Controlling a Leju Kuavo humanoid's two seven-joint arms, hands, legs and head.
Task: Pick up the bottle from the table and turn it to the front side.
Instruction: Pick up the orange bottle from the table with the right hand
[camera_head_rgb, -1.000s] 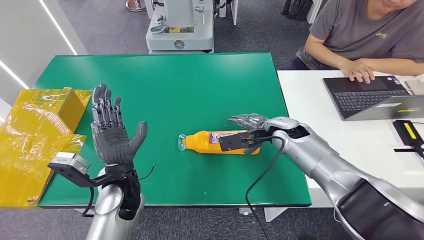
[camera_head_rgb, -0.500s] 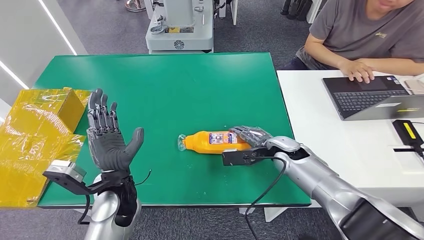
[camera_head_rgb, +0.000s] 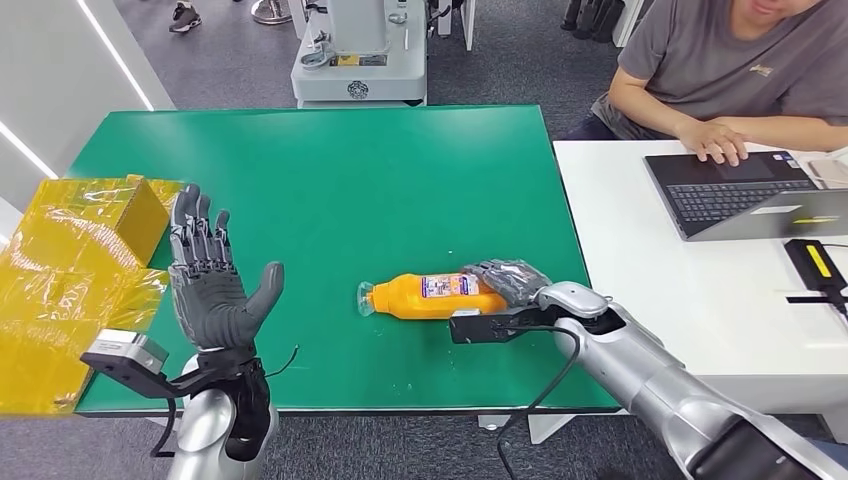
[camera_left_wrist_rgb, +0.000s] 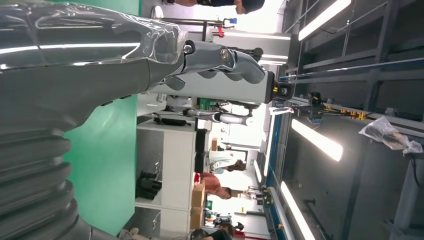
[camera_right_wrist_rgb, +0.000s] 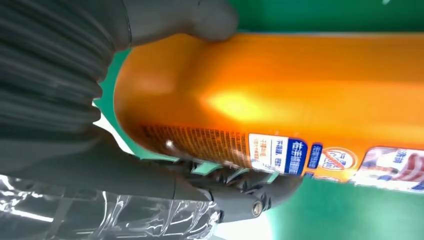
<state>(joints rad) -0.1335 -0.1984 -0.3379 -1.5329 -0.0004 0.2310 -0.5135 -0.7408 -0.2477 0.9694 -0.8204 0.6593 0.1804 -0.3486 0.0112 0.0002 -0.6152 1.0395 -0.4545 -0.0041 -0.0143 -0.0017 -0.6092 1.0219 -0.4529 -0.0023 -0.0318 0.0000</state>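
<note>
Bottle (camera_head_rgb: 432, 295): orange, lying on green counter (camera_head_rgb: 330, 170), frame centre.
Right hand (camera_head_rgb: 515, 281): grasping bottle's base.
Left hand (camera_head_rgb: 213, 290): released, fingers spread, lower left.

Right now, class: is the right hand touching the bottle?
Touching. The right wrist view shows the right hand wrapped around the bottle, thumb pressed on its orange side.

From my remote station: a green desk (camera_head_rgb: 330, 180) flanked by crumpled yellow wrapping (camera_head_rgb: 70, 270); beside it, a person in a grey shirt (camera_head_rgb: 740, 70) rests a hand on a laptop (camera_head_rgb: 745, 195) at a white desk (camera_head_rgb: 700, 290). Grey machine (camera_head_rgb: 360, 50) behind.
</note>
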